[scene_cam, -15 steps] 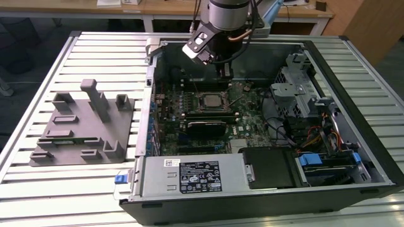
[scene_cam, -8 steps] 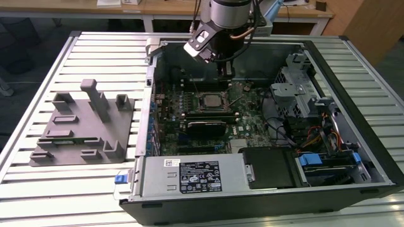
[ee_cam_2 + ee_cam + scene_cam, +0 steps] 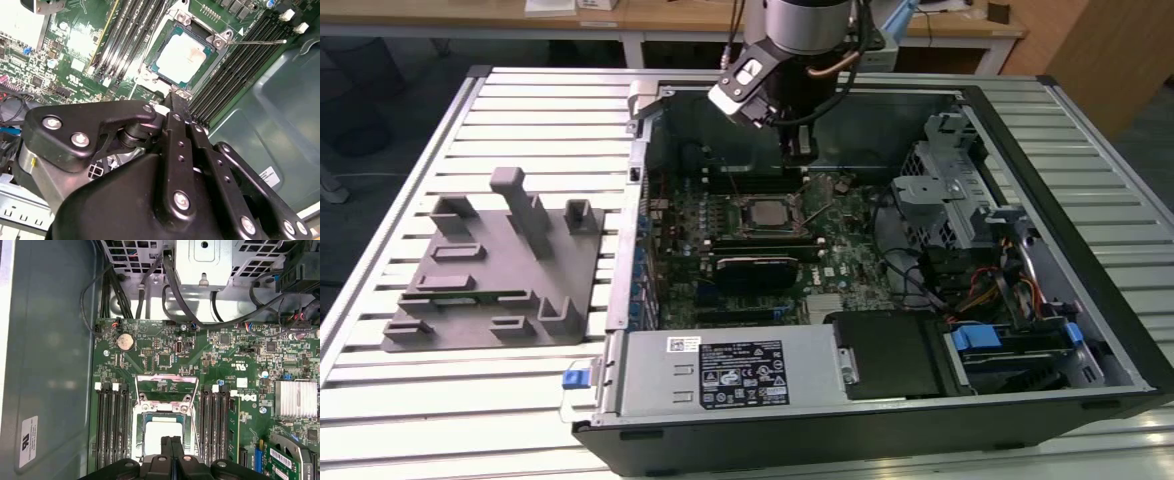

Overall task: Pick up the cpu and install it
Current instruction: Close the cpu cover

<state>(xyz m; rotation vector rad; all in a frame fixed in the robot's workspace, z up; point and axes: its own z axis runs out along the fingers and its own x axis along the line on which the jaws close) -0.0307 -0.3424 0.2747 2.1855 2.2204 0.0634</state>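
While the computer case (image 3: 854, 440) sits on a slatted table (image 3: 520, 110), closed fingers (image 3: 179, 107) hover near the seated cpu (image 3: 184, 54).

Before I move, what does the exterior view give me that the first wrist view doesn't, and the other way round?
From the exterior view: the grey moulded tray on the slatted table, at the exterior view's left of the open computer case, and the power supply at the case's near end.
From the first wrist view: the coin cell on the motherboard and a white label on the case wall.
In both: the cpu lying in its socket, memory slots beside it, and the pincer shut near it; contact unclear.
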